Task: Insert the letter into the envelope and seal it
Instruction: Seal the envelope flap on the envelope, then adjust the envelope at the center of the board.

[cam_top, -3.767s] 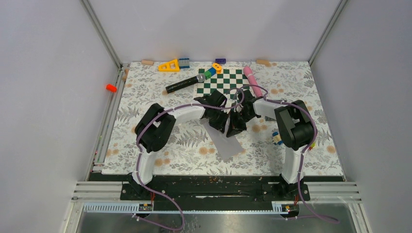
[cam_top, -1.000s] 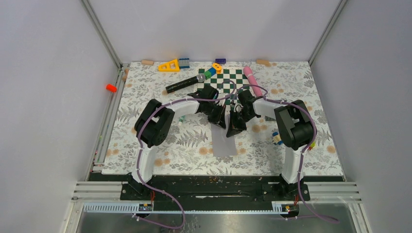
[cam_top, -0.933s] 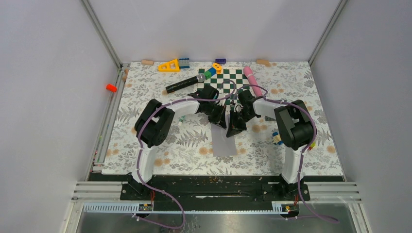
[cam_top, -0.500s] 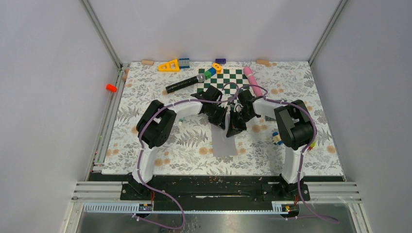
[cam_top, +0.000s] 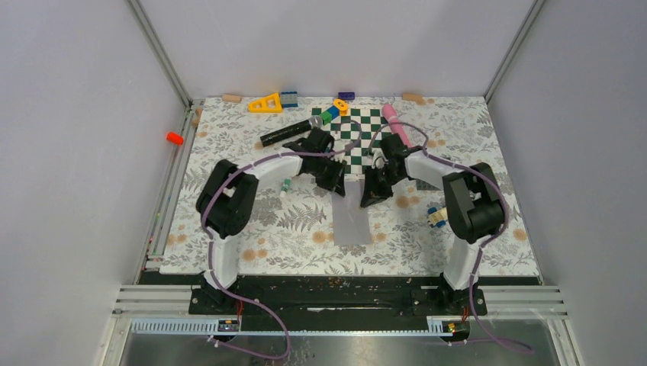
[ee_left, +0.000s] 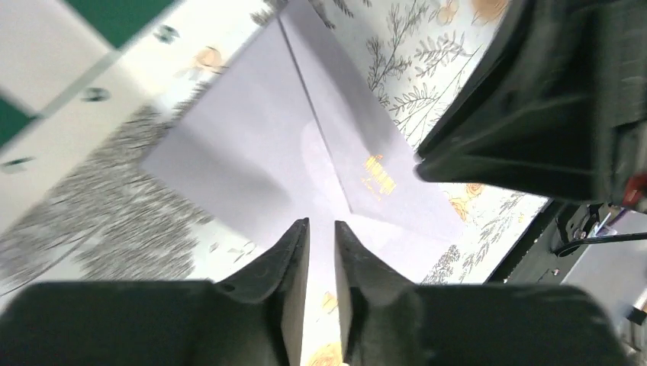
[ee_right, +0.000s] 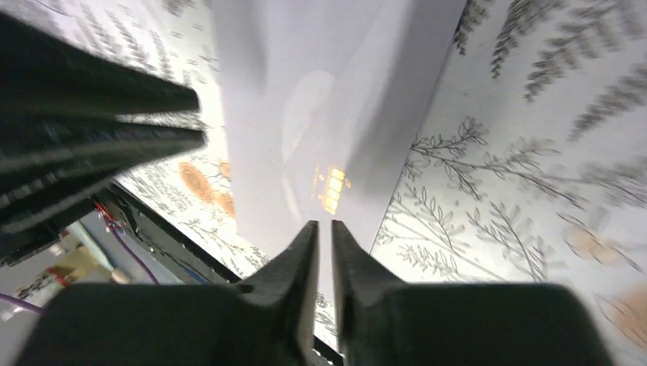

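The light grey envelope (cam_top: 352, 219) lies flat on the floral tablecloth between the two arms. It also shows in the left wrist view (ee_left: 252, 145), with a flap crease and a small gold mark, and in the right wrist view (ee_right: 320, 99). No separate letter sheet shows. My left gripper (cam_top: 336, 181) is just above the envelope's far left corner, its jaws almost closed and empty (ee_left: 321, 229). My right gripper (cam_top: 370, 197) is over the far right edge, its jaws almost closed and empty (ee_right: 324, 229).
A green-and-white chessboard (cam_top: 358, 131) lies just behind the grippers. A black microphone (cam_top: 290, 132), a pink cylinder (cam_top: 394, 123), a yellow triangle (cam_top: 265, 103) and small blocks lie at the back. A small toy (cam_top: 436, 216) sits beside the right arm, and an orange peg (cam_top: 175, 138) lies left of the mat.
The envelope, skewed earlier, now lies straight. Both grippers have pulled back a little toward the chessboard. The left arm's elbow has swung left and the right arm's elbow right.
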